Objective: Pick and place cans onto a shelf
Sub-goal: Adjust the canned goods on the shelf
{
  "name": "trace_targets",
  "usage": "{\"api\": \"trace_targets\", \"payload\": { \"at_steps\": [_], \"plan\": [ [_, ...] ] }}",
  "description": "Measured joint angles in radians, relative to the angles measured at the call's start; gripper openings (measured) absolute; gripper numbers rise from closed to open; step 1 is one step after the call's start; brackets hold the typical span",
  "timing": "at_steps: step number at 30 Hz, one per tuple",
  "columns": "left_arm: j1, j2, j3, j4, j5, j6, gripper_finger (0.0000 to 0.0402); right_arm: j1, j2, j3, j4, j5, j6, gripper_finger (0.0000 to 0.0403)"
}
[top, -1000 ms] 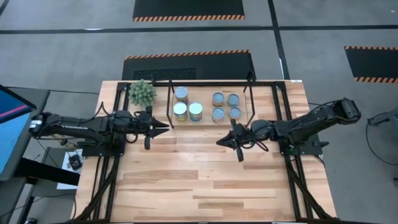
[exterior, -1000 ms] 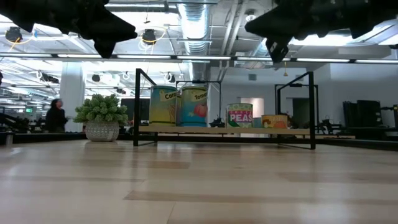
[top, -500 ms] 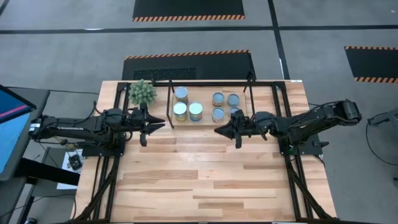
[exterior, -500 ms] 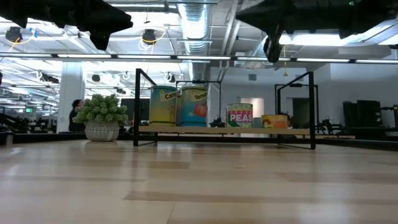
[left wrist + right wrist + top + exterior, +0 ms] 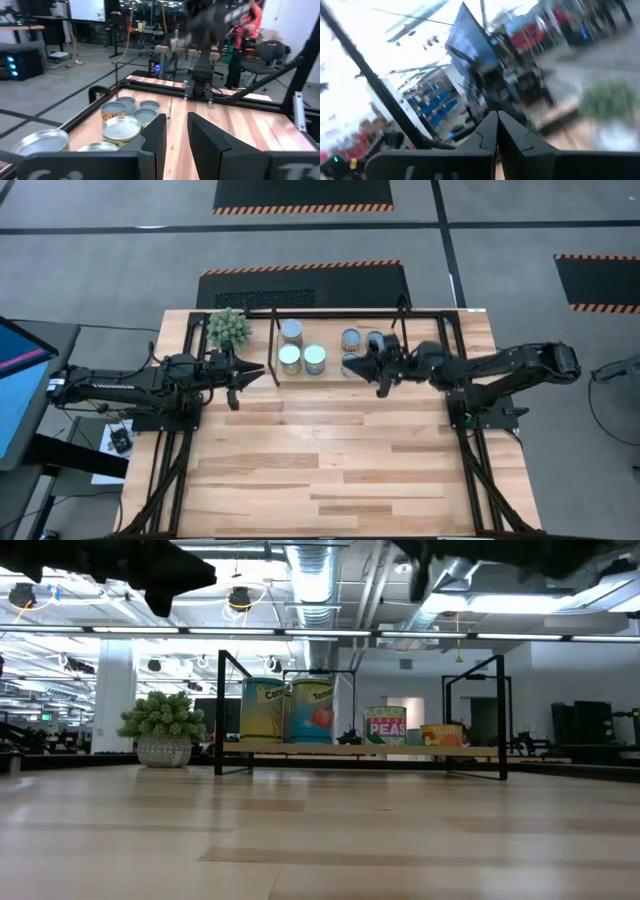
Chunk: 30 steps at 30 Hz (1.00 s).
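Several cans stand on the shelf, a light wood board in a thin black frame at the table's far side. Three taller cans stand on its left half and small tins on its right half. In the low view they stand upright on the board. My right gripper is shut and empty, high above the right-hand tins and hiding some of them. My left gripper hangs just left of the shelf, its fingers a narrow gap apart and empty, pointing toward the cans.
A spiky green potted plant stands at the far left beside the shelf, just beyond my left gripper. The black frame edges the table. The near half of the wooden table is bare. The right wrist view is blurred.
My right gripper has gone toward the table's far edge, from over the bare wood to over the shelf's right-hand tins, and has risen toward the top of the low view. My left gripper has drawn back slightly toward the left and far edges.
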<state>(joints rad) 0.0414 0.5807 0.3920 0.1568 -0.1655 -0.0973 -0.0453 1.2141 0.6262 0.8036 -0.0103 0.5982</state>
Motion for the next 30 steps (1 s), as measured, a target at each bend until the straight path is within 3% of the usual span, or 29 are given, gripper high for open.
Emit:
{"api": "trace_targets", "payload": {
  "at_steps": [3, 6, 9, 12, 20, 30],
  "plan": [
    [0.0, 0.0, 0.0, 0.0, -0.022, 0.021, 0.0068, -0.046, 0.002, 0.125, -0.129, -0.069, -0.171, 0.0033],
    [0.0, 0.0, 0.0, 0.0, -0.036, 0.033, 0.0068, -0.091, 0.019, 0.294, -0.455, -0.035, -0.316, 0.0033],
    [0.0, 0.0, 0.0, 0.0, -0.045, 0.028, 0.0068, -0.154, 0.076, 0.452, -0.841, 0.031, -0.341, 0.0033],
    [0.0, -0.007, 0.0, -0.001, -0.045, 0.013, 0.0068, -0.208, 0.163, 0.581, -1.009, 0.037, -0.342, 0.0033],
    [0.001, -0.048, 0.001, 0.0, -0.058, 0.028, 0.0068, -0.277, 0.406, 0.785, -1.094, -0.098, -0.442, 0.0033],
    [0.001, -0.098, 0.001, -0.01, -0.07, 0.06, 0.0068, -0.278, 0.636, 1.034, -1.271, -0.122, -0.598, 0.0033]
  ]
}}
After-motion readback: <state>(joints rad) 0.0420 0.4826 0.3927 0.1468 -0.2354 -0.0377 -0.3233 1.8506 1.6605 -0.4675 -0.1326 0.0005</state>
